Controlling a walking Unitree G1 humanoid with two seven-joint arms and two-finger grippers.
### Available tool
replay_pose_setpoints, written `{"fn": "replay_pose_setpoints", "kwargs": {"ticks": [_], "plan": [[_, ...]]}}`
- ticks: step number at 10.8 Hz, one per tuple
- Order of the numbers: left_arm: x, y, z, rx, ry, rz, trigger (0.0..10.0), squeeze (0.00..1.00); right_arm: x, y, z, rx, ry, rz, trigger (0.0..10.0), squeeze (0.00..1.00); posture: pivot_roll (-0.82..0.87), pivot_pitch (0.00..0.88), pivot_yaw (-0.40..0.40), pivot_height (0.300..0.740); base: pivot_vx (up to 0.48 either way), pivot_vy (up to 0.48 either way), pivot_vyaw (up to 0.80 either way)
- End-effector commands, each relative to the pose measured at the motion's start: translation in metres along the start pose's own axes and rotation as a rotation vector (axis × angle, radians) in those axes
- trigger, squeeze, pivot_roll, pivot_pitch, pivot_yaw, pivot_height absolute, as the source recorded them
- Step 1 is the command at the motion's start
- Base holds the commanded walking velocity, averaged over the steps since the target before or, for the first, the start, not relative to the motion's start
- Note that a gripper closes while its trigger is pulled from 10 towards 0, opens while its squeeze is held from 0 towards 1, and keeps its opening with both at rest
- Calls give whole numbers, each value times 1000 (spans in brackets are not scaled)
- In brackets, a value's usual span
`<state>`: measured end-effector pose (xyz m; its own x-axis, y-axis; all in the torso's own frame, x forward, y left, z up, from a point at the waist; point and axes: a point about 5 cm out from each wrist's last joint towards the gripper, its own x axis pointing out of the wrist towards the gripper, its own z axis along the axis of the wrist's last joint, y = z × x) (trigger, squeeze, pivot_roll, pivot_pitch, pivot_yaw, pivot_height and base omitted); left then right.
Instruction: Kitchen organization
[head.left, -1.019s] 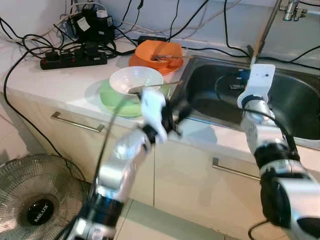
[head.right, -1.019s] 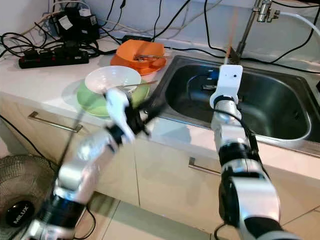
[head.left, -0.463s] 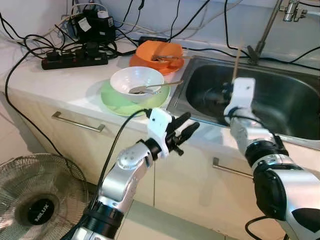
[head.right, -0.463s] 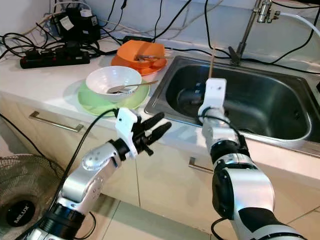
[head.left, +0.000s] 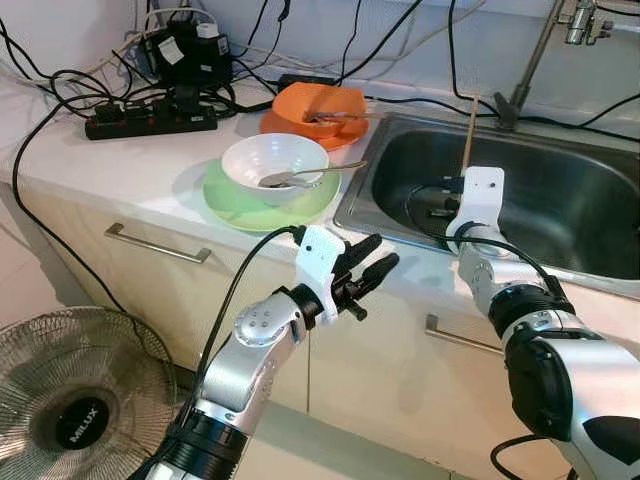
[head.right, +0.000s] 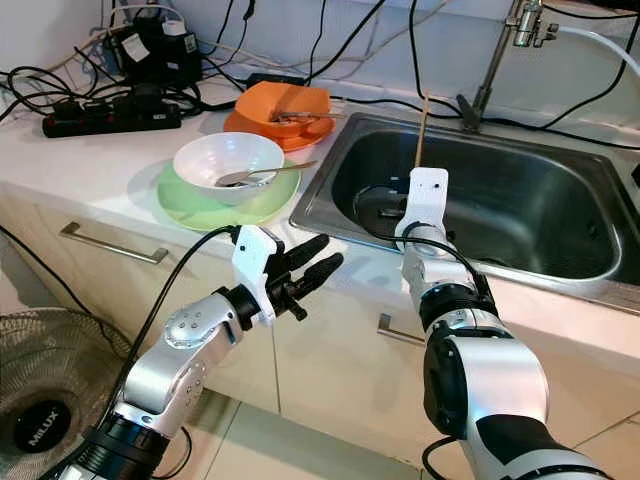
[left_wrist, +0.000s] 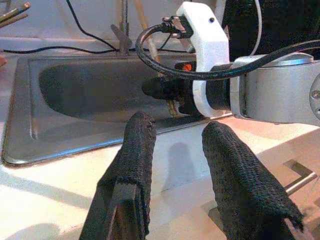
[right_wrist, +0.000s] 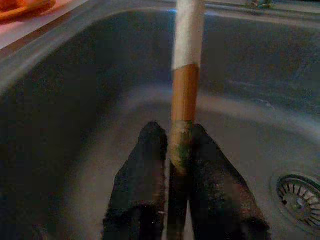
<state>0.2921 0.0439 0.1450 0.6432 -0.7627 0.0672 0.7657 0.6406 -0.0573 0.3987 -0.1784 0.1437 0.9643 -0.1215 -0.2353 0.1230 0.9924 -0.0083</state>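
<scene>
My right gripper (right_wrist: 175, 134) is shut on a wooden stick (right_wrist: 184, 90) and holds it upright over the steel sink (head.left: 585, 200); the stick (head.left: 468, 128) rises above the white wrist mount. My left gripper (head.left: 382, 252) is open and holds nothing; it hangs in front of the counter's edge, pointing toward the sink's near left corner. On the counter a white bowl (head.left: 273, 163) with a spoon (head.left: 315, 174) sits on a green plate (head.left: 228, 195). Behind it is an orange bowl (head.left: 318, 105) with utensils.
A power strip (head.left: 150, 118) and tangled black cables lie at the counter's back left. A faucet pipe (head.left: 532, 55) rises behind the sink. Cabinet fronts with metal handles (head.left: 155, 243) are below the counter, and a fan (head.left: 70, 400) stands on the floor at lower left.
My right gripper has lowered the stick at the sink. My left gripper sank a little in front of the counter edge.
</scene>
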Motion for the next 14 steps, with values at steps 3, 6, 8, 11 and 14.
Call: {"fn": "replay_pose_setpoints", "kwargs": {"ticks": [3,6,8,11,14], "plan": [[0,-4,2,10,2,-19,10000,0,1,4,6,-1,-12,4,10000,0,211,12,-20,740,0,0,0],[0,-3,2,13,1,-13,10000,0,1,6,11,-20,-28,12,10000,757,213,18,-23,740,0,0,0],[1,2,9,89,-34,39,10000,0,1,10,27,-20,-132,29,10000,0,207,23,-23,740,0,0,0],[2,10,25,248,-156,127,10000,0,-7,18,43,-25,-342,96,10000,0,192,31,-24,740,0,0,0],[5,9,17,391,-84,143,10000,0,-24,3,29,16,-464,53,10000,0,165,27,-18,740,0,0,0]]}}
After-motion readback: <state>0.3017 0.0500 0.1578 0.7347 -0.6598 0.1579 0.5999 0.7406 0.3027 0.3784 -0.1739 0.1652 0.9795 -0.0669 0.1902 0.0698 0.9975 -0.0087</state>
